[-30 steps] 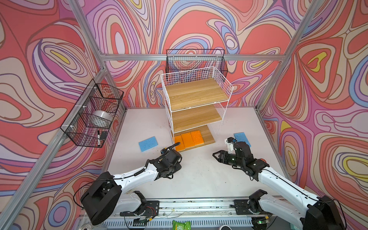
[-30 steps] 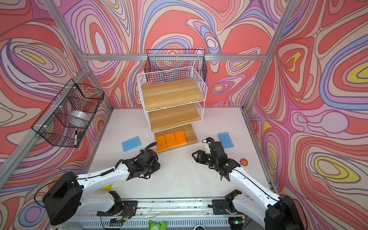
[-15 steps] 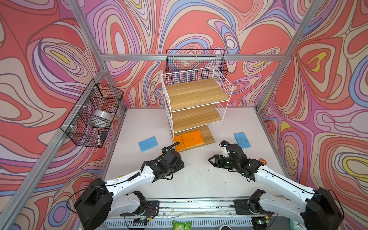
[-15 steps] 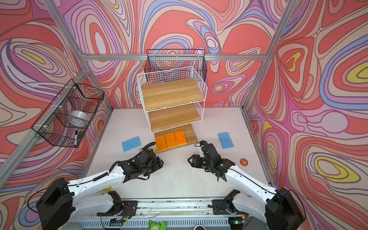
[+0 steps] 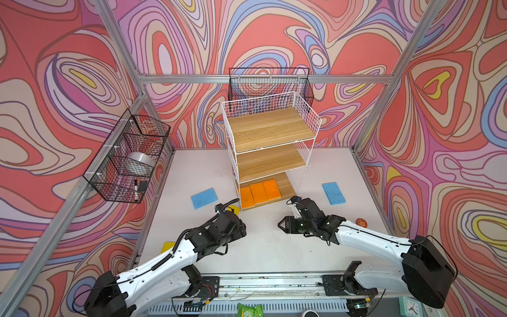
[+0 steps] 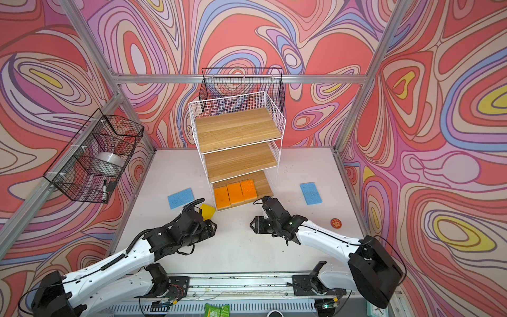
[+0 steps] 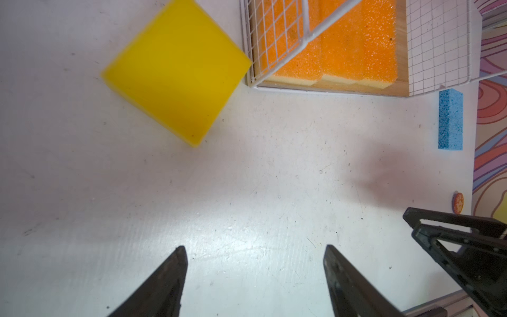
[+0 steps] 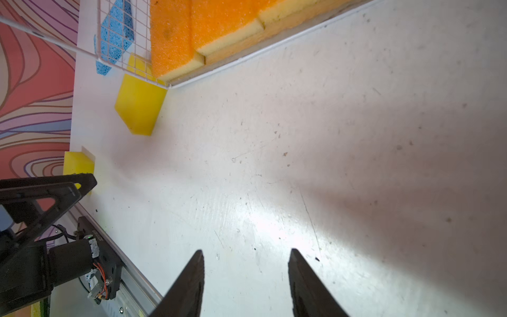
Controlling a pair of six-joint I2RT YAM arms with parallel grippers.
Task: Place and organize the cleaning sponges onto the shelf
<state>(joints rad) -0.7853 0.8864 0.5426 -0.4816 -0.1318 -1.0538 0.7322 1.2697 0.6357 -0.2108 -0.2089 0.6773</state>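
Observation:
Three orange sponges (image 5: 259, 193) lie side by side on the bottom board of the white wire shelf (image 5: 270, 131). One yellow sponge (image 6: 207, 210) sits on the table against the shelf's front left corner, and it also shows as a yellow sponge (image 7: 175, 71) in the left wrist view. A second yellow sponge (image 5: 168, 246) lies at the table's left edge. Blue sponges lie left (image 5: 203, 198) and right (image 5: 333, 193) of the shelf. My left gripper (image 7: 254, 248) is open and empty, just in front of the corner sponge. My right gripper (image 8: 247, 251) is open and empty, facing it.
A black mesh basket (image 5: 129, 156) with a tape roll and a marker hangs on the left wall. Another black basket (image 5: 270, 82) hangs behind the shelf. A small round orange disc (image 5: 361, 222) lies near the right wall. The arms' rail (image 5: 274, 282) runs along the front.
My left gripper's jaws have opened wider, and a yellow sponge now shows by the shelf's front left corner. My right gripper has moved left, toward the middle and the front.

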